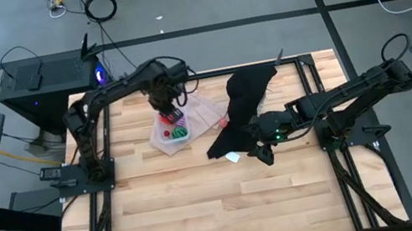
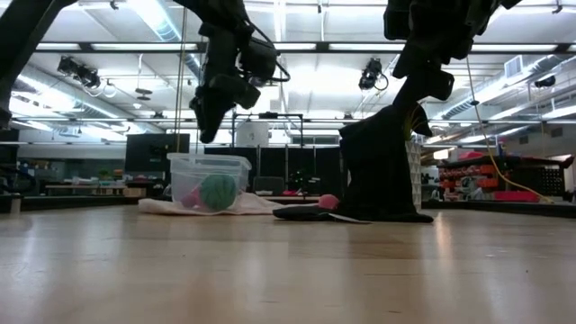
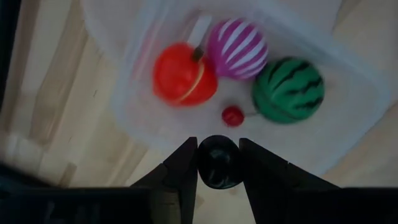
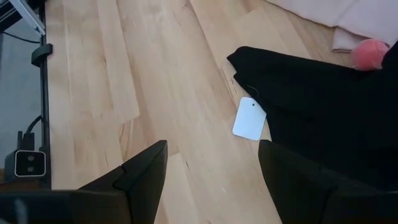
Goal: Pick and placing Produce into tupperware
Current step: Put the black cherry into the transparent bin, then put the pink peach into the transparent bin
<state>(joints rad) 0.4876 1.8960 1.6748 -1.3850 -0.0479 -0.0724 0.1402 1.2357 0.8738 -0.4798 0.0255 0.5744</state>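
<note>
The left gripper (image 3: 217, 163) hangs over the tupperware (image 1: 161, 143), its fingers clamped on a small dark round piece (image 3: 218, 162) — likely a light, hard, slick toy fruit that could squirt out unless pinched across its widest part. Inside the container lie the red ball-like fruit (image 3: 185, 73), the magenta-purple striped one (image 3: 237, 48), the green striped one (image 3: 288, 89) and a tiny dark red piece (image 3: 232, 115). In the high view the tupperware sits at about ten o'clock from table centre. The right gripper (image 4: 211, 168) waits with fingers apart and empty, near the black cloth (image 4: 323, 106) and a white tag (image 4: 249, 118) — a pink piece (image 4: 369, 53) lies by the cloth.
</note>
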